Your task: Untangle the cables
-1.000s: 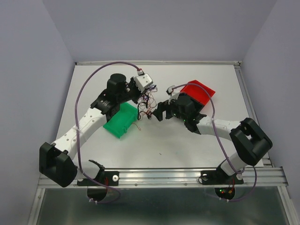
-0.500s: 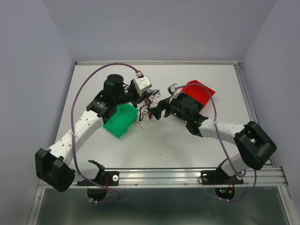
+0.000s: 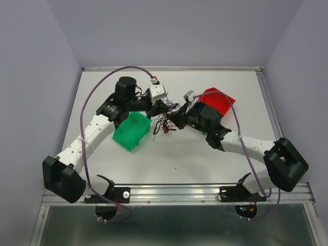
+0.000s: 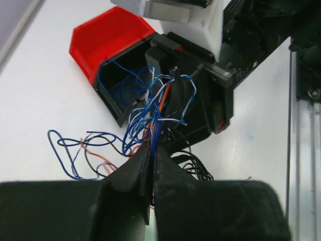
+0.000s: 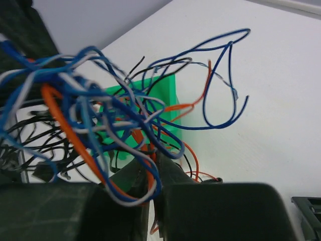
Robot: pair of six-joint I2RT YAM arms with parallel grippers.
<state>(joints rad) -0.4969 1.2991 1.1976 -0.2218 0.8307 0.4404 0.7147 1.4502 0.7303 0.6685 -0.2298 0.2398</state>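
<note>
One white table [image 3: 205, 161], lavender walls [image 3: 41, 61]. Top view: cables [image 3: 163, 123] bunch between left gripper [image 3: 159, 109] and right gripper [image 3: 173, 118], beside green bin [image 3: 130, 134]; grips too small to judge. Left wrist: jaws pinched tight on blue cables; red bin [image 4: 108, 37] partly hidden behind. Right wrist: jaws closed on cables, fingertips blurred; green bin mostly screened.

My right end effector [image 3: 170, 114] has risen at the cables [image 3: 163, 123], and its wide-open jaws have snapped together on the strands. My left end effector [image 3: 159, 107] has drifted slightly right, close to it.
</note>
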